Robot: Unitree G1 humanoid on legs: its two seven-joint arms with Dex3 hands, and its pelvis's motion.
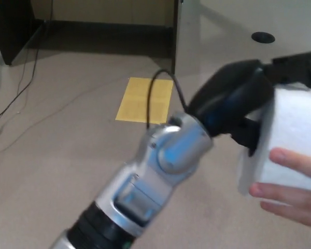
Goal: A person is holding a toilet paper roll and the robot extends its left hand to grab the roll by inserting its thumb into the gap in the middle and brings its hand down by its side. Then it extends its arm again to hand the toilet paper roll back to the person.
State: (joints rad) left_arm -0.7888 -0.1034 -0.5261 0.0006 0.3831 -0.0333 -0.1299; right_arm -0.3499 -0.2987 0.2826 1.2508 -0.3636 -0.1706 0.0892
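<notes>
1. At far right of the head view, your left hand [249, 104] sits against the toilet paper roll [295, 140], fingers wrapped on its near end. Thumb in the core? Can't tell, it's hidden.
2. Roll is up in the air at right edge, well above the floor [67, 135]. A person's hand [290, 187] touches it from below, fingers on its lower side.
3. Left arm [160, 161] runs fully stretched from bottom left toward the roll.
4. Step, imo: either the grab or the hand-back; arm out, both hands on the roll.
5. Next move needs one side to let go cleanly. Don't pull while the person's grip is on.
6. Right hand isn't visible.
</notes>
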